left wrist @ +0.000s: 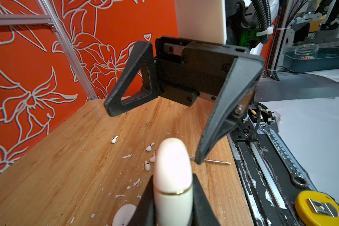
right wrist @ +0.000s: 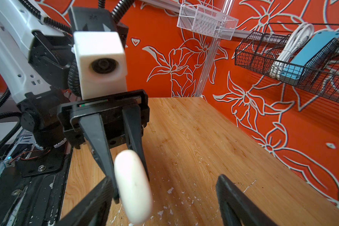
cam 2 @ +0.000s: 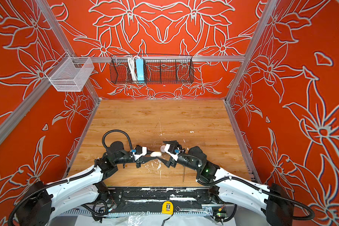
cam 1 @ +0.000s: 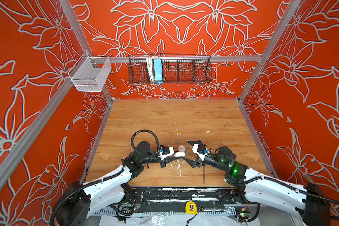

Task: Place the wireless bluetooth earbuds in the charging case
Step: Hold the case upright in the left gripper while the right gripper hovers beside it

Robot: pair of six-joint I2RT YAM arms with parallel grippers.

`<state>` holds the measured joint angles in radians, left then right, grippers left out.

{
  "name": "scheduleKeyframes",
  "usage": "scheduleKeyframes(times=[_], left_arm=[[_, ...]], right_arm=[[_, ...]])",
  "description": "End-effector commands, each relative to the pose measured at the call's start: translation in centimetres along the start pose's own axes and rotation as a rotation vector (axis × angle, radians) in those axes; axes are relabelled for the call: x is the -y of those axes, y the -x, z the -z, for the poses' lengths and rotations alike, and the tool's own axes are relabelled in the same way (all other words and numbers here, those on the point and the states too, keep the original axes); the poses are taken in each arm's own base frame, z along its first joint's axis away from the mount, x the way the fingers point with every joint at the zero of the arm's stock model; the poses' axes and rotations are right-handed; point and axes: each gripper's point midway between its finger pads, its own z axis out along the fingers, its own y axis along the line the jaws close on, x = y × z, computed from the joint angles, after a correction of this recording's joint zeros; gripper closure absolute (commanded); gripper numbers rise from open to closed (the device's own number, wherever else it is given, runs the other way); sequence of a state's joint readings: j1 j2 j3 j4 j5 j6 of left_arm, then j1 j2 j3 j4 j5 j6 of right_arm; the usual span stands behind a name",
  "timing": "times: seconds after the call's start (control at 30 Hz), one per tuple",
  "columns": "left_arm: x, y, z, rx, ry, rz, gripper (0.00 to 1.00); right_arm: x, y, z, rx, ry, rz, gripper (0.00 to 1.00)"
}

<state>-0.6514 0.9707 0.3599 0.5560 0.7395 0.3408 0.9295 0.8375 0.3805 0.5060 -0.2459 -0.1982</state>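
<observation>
Nearby, left claw (left wrist: 173, 182) clenches the charging case (left wrist: 171, 160), right claw (right wrist: 163, 181) gapes opposite, earbuds (left wrist: 149, 147) and a probe (left wrist: 213, 161) beyond.

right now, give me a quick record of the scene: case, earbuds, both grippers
case: closed, held on edge
left gripper: jaws shut on case
right gripper: jaws open, empty, facing the case
earbuds: four visible, loose on table
task step: case not yet opened, no earbud picked up
</observation>
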Motion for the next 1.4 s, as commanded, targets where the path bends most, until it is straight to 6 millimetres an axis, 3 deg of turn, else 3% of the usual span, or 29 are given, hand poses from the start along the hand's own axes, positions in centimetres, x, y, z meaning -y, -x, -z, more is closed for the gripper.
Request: scheduleKeyframes(times=[0.0,0.2,0.83,1.23,1.37], left_arm=[[0.7,0.9,-0.2,0.017,-0.044,-0.032,1.0],[1.2,0.9,-0.4,0.01,-0.071,-0.039,1.0],[2.0,1.0,-0.7,0.002,-0.118,-0.057,1.0],[1.7,-0.2,-1.3,-0.036,-0.123,-0.023,1.0],[0.5,-0.6,-1.5,-0.063,-0.049,0.001,1.0]], right_arm=[[0.7,1.4,-0.3,0.026,-0.025,-0.004,0.16],[1.3,1.2,-0.5,0.004,-0.057,-0.009,0.19],[5.9,0.6,1.1,-0.036,-0.334,-0.025,0.22],[6.0,0.9,1.5,-0.022,-0.345,-0.027,0.22],[3.9,1.4,1.4,0.017,-0.226,-0.001,0.18]])
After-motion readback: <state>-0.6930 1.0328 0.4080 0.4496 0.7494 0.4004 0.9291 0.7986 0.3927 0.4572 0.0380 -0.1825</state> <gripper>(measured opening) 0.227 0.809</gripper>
